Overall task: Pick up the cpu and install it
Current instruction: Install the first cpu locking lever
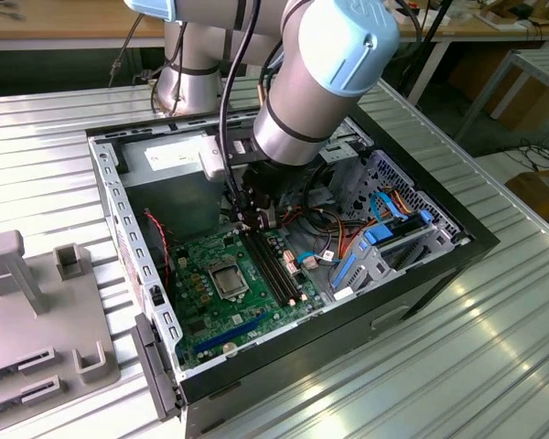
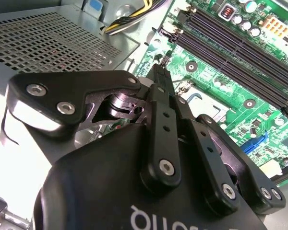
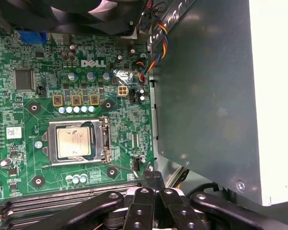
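A robotics lab or workshop: an open PC case [image 1: 284, 274] sits on a ribbed metal desk [image 1: 494, 347], a grey fixture [image 1: 37, 311] beside the case, wooden benches [image 1: 64, 18] and trailing cables [image 1: 531, 151] beyond it.

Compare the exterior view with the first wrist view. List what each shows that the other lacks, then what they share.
Exterior view's own: the arm, the whole computer case standing on the ribbed metal table, and a grey fixture at the exterior view's left.

First wrist view's own: three yellow-topped components and coloured wires by the inner case wall.

Shared: the green motherboard, the cpu lying in its socket, the black memory slots, and the shut pincer near the socket, apart from the cpu.
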